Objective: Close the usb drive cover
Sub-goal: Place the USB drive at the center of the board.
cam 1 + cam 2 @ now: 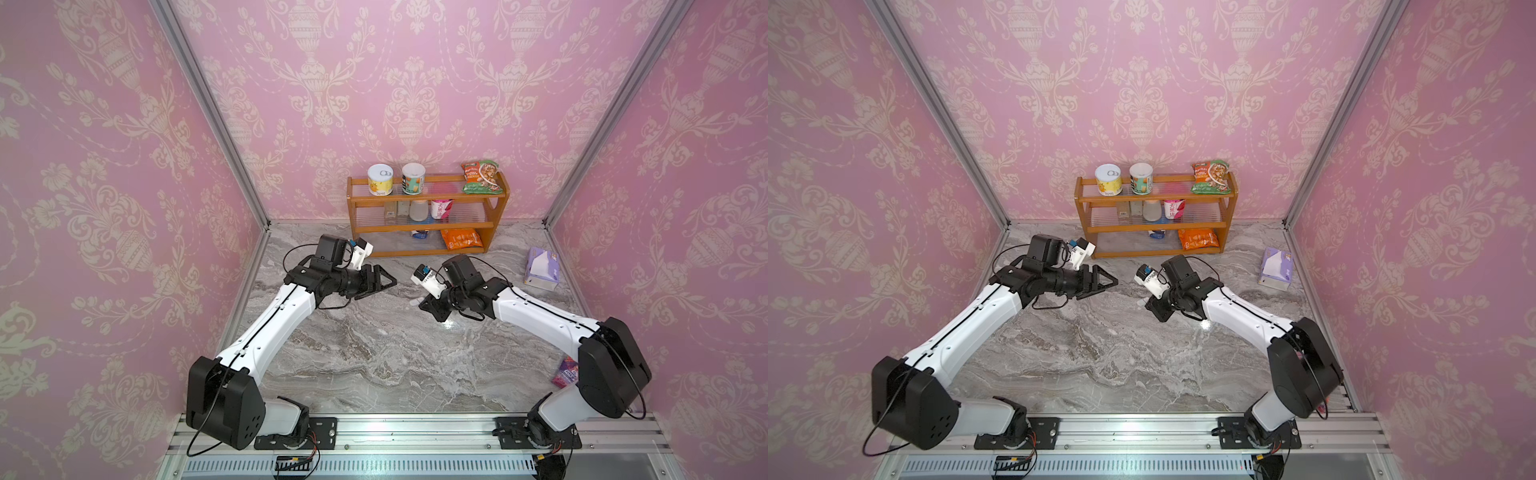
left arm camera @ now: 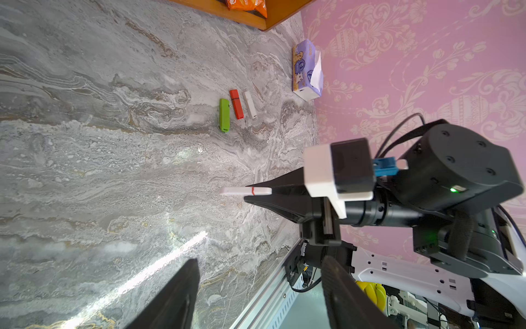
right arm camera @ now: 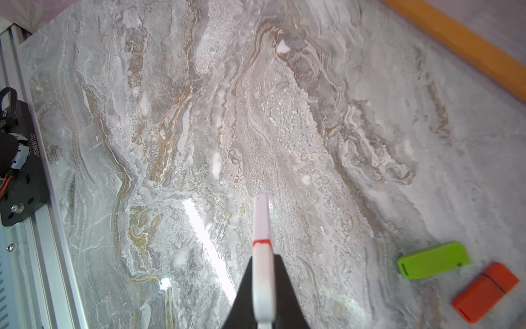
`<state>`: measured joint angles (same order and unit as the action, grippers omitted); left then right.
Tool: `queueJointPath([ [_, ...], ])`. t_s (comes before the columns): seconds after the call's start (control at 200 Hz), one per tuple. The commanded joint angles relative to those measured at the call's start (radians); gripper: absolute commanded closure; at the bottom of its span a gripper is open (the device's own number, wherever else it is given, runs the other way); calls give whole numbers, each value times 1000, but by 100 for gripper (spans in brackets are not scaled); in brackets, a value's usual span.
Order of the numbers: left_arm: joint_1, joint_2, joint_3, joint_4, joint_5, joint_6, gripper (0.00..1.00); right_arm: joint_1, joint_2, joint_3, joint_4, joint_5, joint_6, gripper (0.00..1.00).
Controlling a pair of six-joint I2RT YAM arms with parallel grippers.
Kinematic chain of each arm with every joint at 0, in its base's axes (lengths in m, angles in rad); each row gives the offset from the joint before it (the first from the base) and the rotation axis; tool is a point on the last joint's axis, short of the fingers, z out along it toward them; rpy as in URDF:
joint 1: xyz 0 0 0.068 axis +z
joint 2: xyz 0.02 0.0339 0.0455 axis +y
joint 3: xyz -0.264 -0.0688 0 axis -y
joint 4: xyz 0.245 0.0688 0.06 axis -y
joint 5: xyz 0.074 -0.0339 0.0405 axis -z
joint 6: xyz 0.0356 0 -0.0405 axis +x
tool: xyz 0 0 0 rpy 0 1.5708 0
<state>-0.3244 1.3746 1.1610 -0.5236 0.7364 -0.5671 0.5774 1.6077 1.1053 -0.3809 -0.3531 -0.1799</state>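
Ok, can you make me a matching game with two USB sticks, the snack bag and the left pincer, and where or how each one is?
Things:
1. white plastic USB stick with a red band
2. green plastic USB stick
3. orange crinkly snack bag
4. left pincer

Place or state:
A. open, holding nothing
B. lowest level of the wooden rack
C. gripped by the right pincer
D. lying on the grey marble table

Pairs: 1-C, 2-D, 3-B, 4-A

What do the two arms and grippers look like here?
White link shells, black joint housings and thin black cables on the left arm and right arm. Black, tapered triangular fingers on the left gripper and right gripper. A white camera mount with blue connector at each wrist.
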Motion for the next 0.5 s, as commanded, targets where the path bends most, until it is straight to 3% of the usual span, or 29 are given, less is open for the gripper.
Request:
queueJointPath([
  [0.0, 18, 9, -13, -39, -18, 18, 30, -5, 112, 130, -167, -36, -4, 100],
  [0.095, 31, -1, -32, -34, -16, 25, 30, -15, 216, 272, -292, -43, -40, 100],
  [0.25, 54, -29, -79, -6, 0, 21, 30, -61, 505, 695, -732, -71, -141, 100],
  [0.495, 108, -84, -138, -10, 26, 41, 30, -136, 729, 1033, -1065, -123, -195, 100],
])
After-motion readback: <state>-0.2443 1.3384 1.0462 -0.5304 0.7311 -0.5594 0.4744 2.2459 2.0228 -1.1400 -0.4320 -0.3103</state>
